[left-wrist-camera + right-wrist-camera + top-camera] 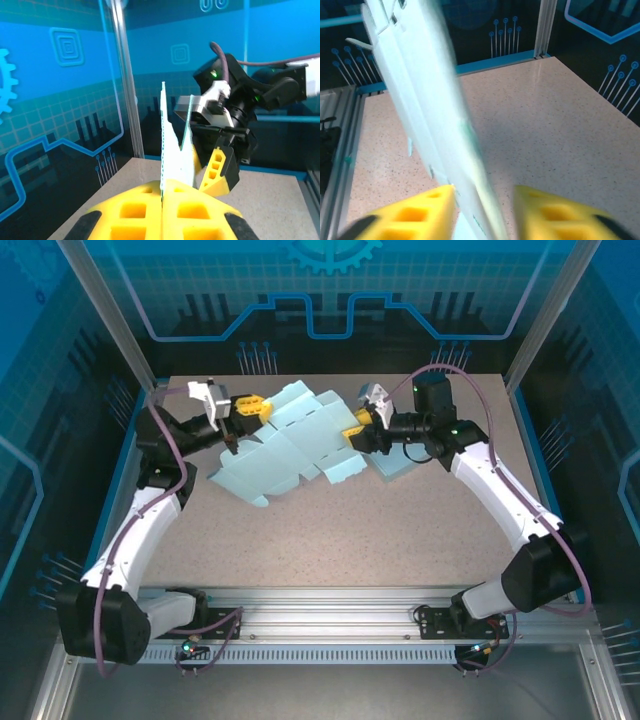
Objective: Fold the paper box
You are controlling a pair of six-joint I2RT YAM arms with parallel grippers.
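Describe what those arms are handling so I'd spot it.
Look at the speckled beige table, near its far edge between the two arms. A paper box, unfolded into creased panels, tilts up there, pinched by the left hand. Its pale blue stands out against yellow fingers and beige table.

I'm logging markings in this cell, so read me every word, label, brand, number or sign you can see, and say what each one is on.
No readable text anywhere.
The paper box is plain light blue, with no print showing.
The backdrop panels carry only gear and circuit-line graphics, no letters or digits.
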